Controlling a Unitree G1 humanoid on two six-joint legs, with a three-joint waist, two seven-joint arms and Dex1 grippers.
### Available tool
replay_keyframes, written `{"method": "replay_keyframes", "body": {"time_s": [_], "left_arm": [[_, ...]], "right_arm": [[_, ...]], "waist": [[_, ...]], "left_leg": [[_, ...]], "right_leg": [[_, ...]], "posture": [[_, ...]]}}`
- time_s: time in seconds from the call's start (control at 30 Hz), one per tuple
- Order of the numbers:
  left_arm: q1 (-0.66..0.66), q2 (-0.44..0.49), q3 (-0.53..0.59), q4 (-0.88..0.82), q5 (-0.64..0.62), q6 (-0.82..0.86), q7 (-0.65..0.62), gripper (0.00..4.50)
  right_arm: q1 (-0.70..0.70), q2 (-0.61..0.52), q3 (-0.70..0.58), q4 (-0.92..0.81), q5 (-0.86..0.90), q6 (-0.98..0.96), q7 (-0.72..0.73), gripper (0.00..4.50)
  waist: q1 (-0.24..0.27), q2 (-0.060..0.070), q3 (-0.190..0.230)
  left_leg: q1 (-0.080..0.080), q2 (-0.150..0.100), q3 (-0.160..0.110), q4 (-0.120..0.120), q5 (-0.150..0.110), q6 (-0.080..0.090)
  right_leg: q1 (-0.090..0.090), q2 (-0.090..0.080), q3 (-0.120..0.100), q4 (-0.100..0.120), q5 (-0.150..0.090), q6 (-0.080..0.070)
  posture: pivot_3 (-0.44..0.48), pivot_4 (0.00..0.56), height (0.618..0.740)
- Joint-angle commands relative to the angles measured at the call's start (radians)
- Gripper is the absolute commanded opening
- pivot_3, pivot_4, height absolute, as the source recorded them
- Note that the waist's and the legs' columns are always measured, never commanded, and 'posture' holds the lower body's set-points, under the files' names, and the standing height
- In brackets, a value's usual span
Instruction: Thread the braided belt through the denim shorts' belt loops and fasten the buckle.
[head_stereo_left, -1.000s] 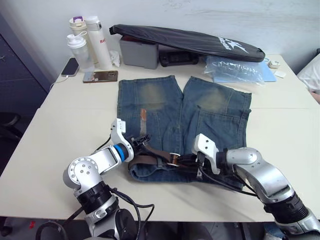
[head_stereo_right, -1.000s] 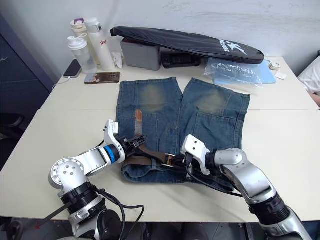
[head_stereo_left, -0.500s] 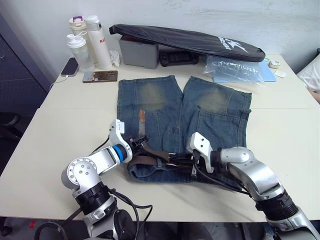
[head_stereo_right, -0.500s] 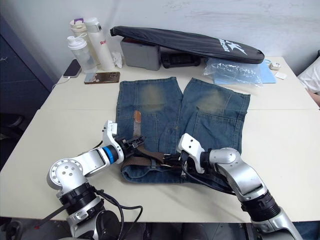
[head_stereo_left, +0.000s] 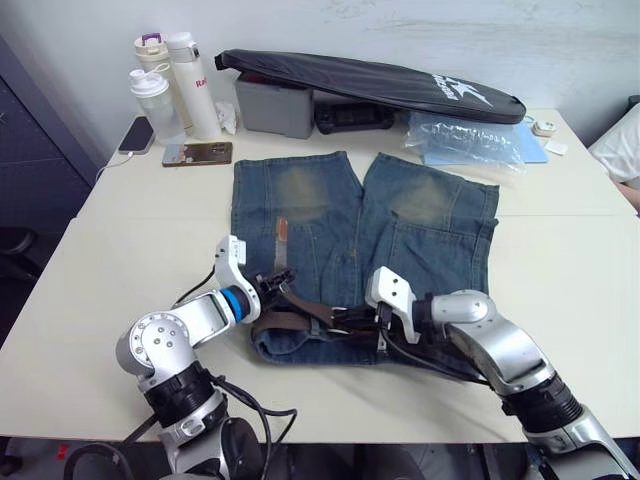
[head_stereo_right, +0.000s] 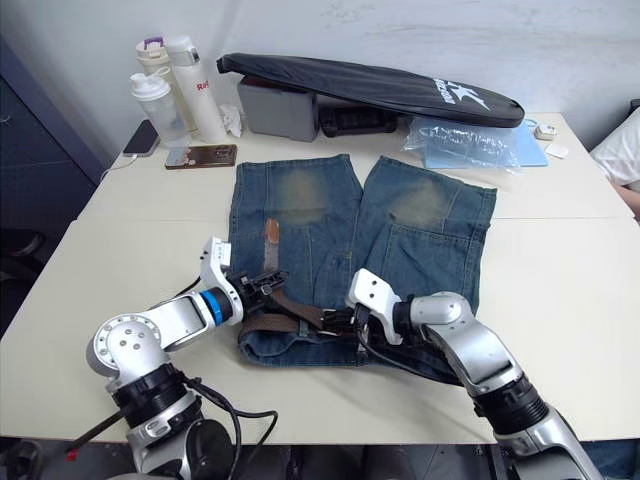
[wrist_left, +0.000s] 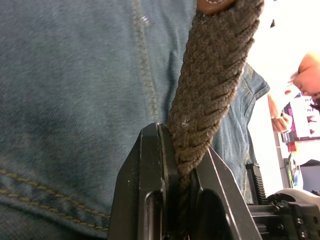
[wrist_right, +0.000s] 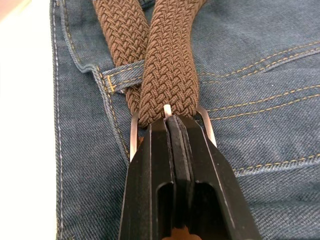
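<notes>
The denim shorts (head_stereo_left: 420, 220) lie flat on the table with the waistband nearest me. The braided belt (head_stereo_left: 300, 308) runs along that waistband. Its tan tip (head_stereo_left: 282, 232) stands up above the left leg. My left gripper (head_stereo_left: 276, 284) is shut on the belt's free strap, and the braid (wrist_left: 210, 75) rises from between its fingers. My right gripper (wrist_right: 170, 122) is shut on the buckle (wrist_right: 207, 127) at the waistband's middle, with the metal frame showing on either side of its fingers. Beyond the buckle, one strap passes under a belt loop (wrist_right: 120, 77).
At the table's far edge stand bottles (head_stereo_left: 180, 85), a phone (head_stereo_left: 198, 153), a grey box (head_stereo_left: 275, 105), a long black bag (head_stereo_left: 370, 80) and a clear plastic bag (head_stereo_left: 465, 140). A person's sleeve (head_stereo_left: 622, 148) shows at the far right. Bare table (head_stereo_left: 130, 230) flanks the shorts.
My right gripper has slid a little to the left along the waistband with the buckle, closer to the left gripper. The left gripper has kept its hold and place.
</notes>
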Motion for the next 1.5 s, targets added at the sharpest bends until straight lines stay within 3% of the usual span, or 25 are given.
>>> {"method": "replay_keyframes", "body": {"time_s": [0.03, 0.33, 0.5, 0.67, 0.97, 1.2, 1.5], "left_arm": [[-0.048, 0.032, -0.025, -0.005, -0.076, -0.004, -0.052, 0.0], [-0.063, 0.035, -0.131, 0.012, -0.252, -0.004, -0.058, 0.0], [-0.088, 0.04, -0.157, 0.043, -0.293, -0.004, -0.04, 0.0], [-0.125, 0.051, -0.253, 0.081, -0.333, -0.004, -0.079, 0.0], [-0.287, 0.085, -0.399, 0.299, -0.252, -0.096, -0.208, 0.0], [-0.446, 0.112, -0.552, 0.586, -0.097, -0.343, -0.389, 0.0], [-0.612, 0.046, -0.666, 0.9, 0.049, -0.574, -0.6, 0.0]], "right_arm": [[-0.003, 0.002, 0.065, 0.058, -0.045, 0.023, 0.018, 0.03], [-0.05, -0.007, 0.158, 0.078, -0.073, 0.223, 0.026, 0.03], [-0.054, -0.003, 0.183, 0.05, -0.083, 0.312, -0.009, 0.03], [-0.054, -0.004, 0.222, 0.029, -0.106, 0.351, -0.03, 0.03], [-0.037, 0.006, 0.259, -0.027, -0.13, 0.428, -0.099, 0.03], [-0.007, 0.004, 0.262, -0.083, -0.131, 0.45, -0.141, 0.03], [0.017, 0.001, 0.265, -0.143, -0.114, 0.484, -0.154, 0.03]], "waist": [[-0.002, 0.0, -0.001], [-0.018, -0.001, -0.004], [-0.017, -0.001, -0.006], [-0.018, -0.002, -0.007], [-0.017, -0.003, -0.008], [-0.016, -0.003, -0.008], [-0.014, -0.003, -0.007]], "left_leg": [[0.0, 0.0, 0.0, 0.0, 0.0, 0.0], [0.004, 0.003, 0.0, -0.002, 0.0, -0.001], [0.006, 0.004, 0.001, -0.003, 0.0, -0.001], [0.006, 0.004, 0.001, -0.003, 0.0, -0.002], [0.009, 0.001, 0.002, -0.004, 0.0, -0.002], [0.009, -0.001, 0.002, -0.005, 0.001, -0.003], [0.009, -0.001, 0.002, -0.006, 0.001, -0.003]], "right_leg": [[0.0, 0.0, 0.0, 0.0, 0.0, 0.0], [0.002, -0.001, 0.0, 0.0, 0.0, 0.0], [0.003, -0.001, 0.001, 0.0, 0.0, 0.0], [0.004, 0.0, 0.001, -0.001, 0.0, 0.0], [0.006, 0.0, 0.001, -0.001, 0.0, 0.0], [0.005, 0.0, 0.0, -0.002, 0.0, 0.0], [0.004, -0.001, 0.0, -0.001, 0.0, 0.0]], "posture": [[0.0, 0.15, 0.74], [0.0, 0.15, 0.74], [0.0, 0.15, 0.74], [0.0, 0.15, 0.74], [0.0, 0.15, 0.74], [0.0, 0.15, 0.74], [0.0, 0.15, 0.74]]}}
